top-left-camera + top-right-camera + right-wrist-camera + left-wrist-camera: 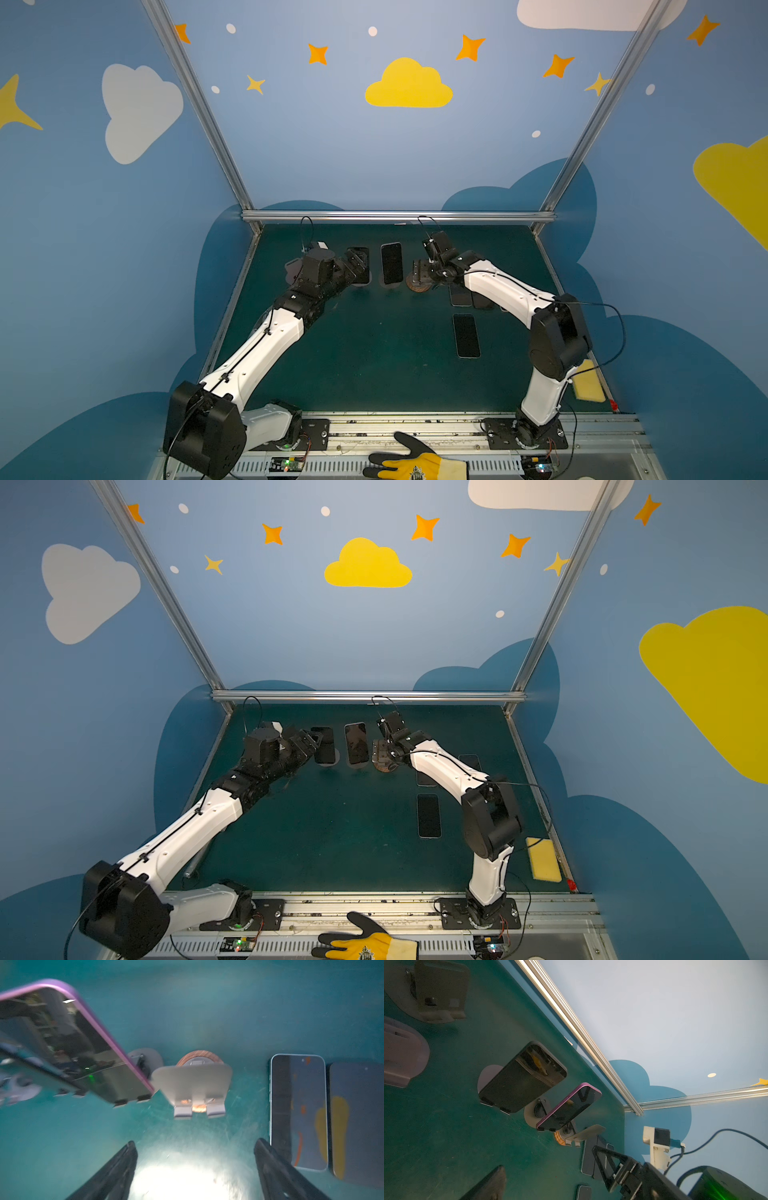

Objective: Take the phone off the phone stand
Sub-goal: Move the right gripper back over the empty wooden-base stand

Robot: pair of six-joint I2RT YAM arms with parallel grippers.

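Directly in front of the empty stand (193, 1082), the right gripper (195, 1141) is released: its two dark fingers (116, 1172) stand wide apart with only bare green mat (187, 1022) between them, and neither touches the stand. The empty stand is a grey plate on a round wooden base. Just beside it, on the left gripper's side, the purple-edged phone (79, 1047) leans tilted in its own stand, its lower edge seated on the two support tabs. One position farther from the empty stand, the black phone (522, 1078) leans in another stand in the same way. The left gripper (311, 741) sits at that phone's outer edge, jaws spread and holding nothing; contact with the phone cannot be confirmed. On the opposite side of the empty stand, a blue-edged phone (298, 1111) and a dark phone (357, 1120) lie flat on the mat, side by side.
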